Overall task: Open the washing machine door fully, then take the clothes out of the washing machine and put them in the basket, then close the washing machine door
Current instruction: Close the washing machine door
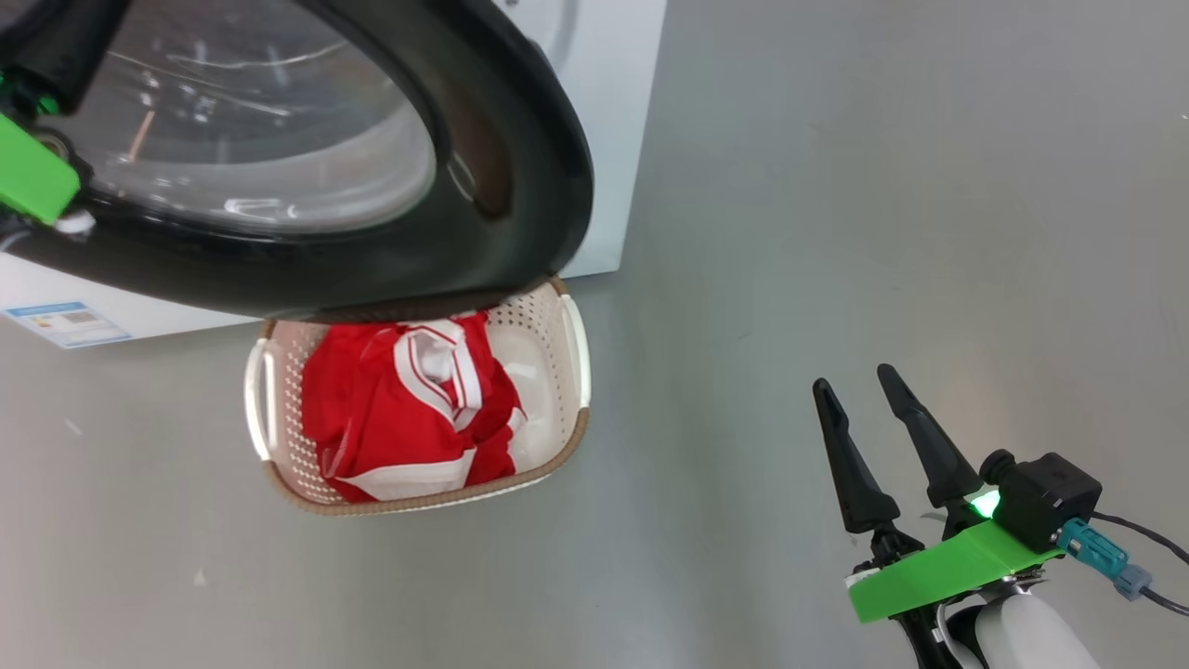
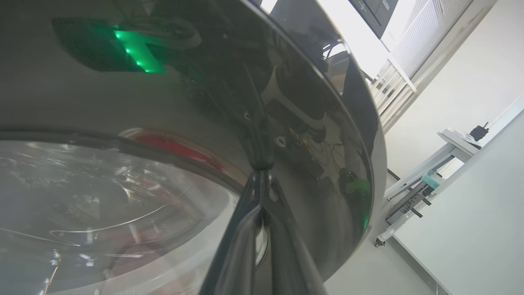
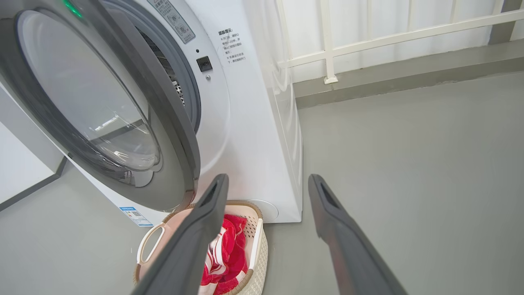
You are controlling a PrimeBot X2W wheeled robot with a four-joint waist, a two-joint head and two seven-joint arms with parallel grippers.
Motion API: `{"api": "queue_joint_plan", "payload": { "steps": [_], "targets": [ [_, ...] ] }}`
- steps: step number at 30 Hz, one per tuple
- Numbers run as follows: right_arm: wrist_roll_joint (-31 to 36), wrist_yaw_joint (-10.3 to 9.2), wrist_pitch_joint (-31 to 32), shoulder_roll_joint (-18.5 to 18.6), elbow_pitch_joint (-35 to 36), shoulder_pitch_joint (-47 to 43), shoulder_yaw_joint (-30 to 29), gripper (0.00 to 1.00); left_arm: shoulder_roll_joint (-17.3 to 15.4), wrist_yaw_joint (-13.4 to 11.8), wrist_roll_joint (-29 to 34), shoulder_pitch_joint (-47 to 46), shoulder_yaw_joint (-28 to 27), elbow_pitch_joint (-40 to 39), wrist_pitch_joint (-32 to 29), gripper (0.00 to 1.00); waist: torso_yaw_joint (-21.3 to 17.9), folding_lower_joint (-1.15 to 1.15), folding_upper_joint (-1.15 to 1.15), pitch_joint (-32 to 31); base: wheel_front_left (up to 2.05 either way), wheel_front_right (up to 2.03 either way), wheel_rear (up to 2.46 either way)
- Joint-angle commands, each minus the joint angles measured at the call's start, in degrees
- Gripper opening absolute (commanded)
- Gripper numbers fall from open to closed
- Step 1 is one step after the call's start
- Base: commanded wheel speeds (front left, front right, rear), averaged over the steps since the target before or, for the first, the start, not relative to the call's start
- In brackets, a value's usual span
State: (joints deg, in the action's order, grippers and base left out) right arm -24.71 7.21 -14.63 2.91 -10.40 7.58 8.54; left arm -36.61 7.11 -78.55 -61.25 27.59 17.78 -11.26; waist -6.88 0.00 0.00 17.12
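Clothes (image 1: 399, 409) sit in the basket (image 1: 582, 432), so I'm closing up: left hand (image 2: 260, 174), fingers pinched together on nothing, touches the washing machine door (image 1: 520, 167); right hand (image 1: 855, 379) hangs spread, empty; next, push it latched

Grey floor (image 1: 836, 186), basket (image 1: 286, 364), washing machine (image 1: 615, 139)

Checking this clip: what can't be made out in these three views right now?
- Drum of the washing machine: right wrist view, the washing machine door covers most of it; its contents cannot be told.
- Far end of the basket: head view, under the door rim.
- Most of the left gripper: head view, cut off by the left edge.
- Part of the basket floor: covered by the clothes.
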Motion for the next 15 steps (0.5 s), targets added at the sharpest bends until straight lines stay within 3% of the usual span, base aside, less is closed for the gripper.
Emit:
{"api": "queue_joint_plan", "payload": {
  "steps": [1, 7, 15],
  "targets": [
    [-0.46, 0.28, -0.37, -0.02, 1.51, 1.17, 1.44, 1.00, -3.17, 0.37, 0.50, -2.97, -2.00, -0.32, 1.01, 0.00, -1.00, 0.00, 0.00, 0.68, 0.00, 0.00, 0.00],
    [-0.91, 0.28, -0.37, -0.03, 1.79, 1.20, 1.41, 1.00, -3.57, 0.37, 0.24, -5.25, -0.20, 2.62, 4.76, 0.00, -2.02, 0.00, 0.00, 1.05, 0.00, 0.00, 0.00],
    [-0.95, 0.28, -0.37, -0.03, 1.69, 0.83, 1.03, 1.00, -4.75, 0.37, -2.70, -4.88, 3.75, 2.77, 4.63, 0.00, -1.69, 0.00, 0.00, 0.57, 0.00, 0.00, 0.00]
  ]
}}
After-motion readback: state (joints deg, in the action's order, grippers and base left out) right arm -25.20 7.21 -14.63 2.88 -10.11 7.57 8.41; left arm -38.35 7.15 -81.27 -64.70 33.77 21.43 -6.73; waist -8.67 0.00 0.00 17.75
